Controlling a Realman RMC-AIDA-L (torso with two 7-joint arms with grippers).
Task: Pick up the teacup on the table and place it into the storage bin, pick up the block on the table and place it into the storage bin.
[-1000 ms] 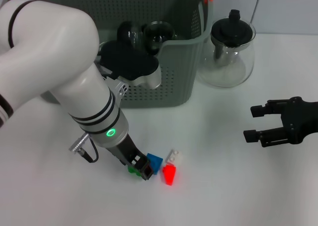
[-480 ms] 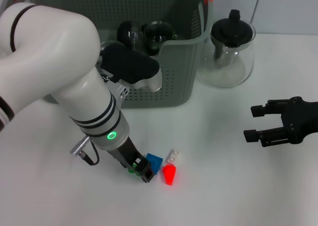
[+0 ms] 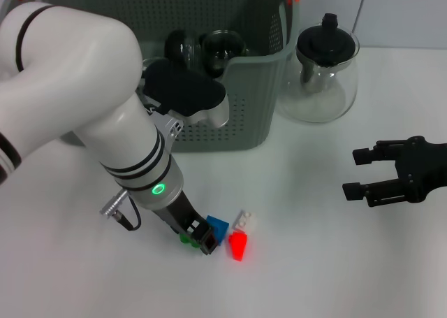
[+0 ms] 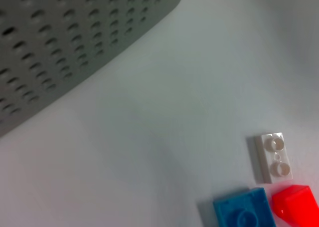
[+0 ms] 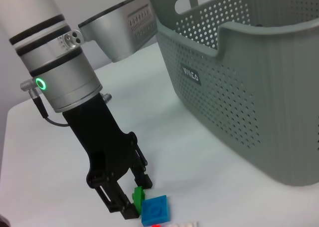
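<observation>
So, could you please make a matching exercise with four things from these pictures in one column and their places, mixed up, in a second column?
Things:
1. glass teapot with black lid
2. small green plastic block
3. small white flat two-stud block
4. right black tool

Places:
A. hovering over bare table, away from the blocks
B. between the left tool's fingers
C. beside the grey-green perforated storage bin
D. just behind the red wedge block

Pairs: 1-C, 2-B, 3-D, 4-A
</observation>
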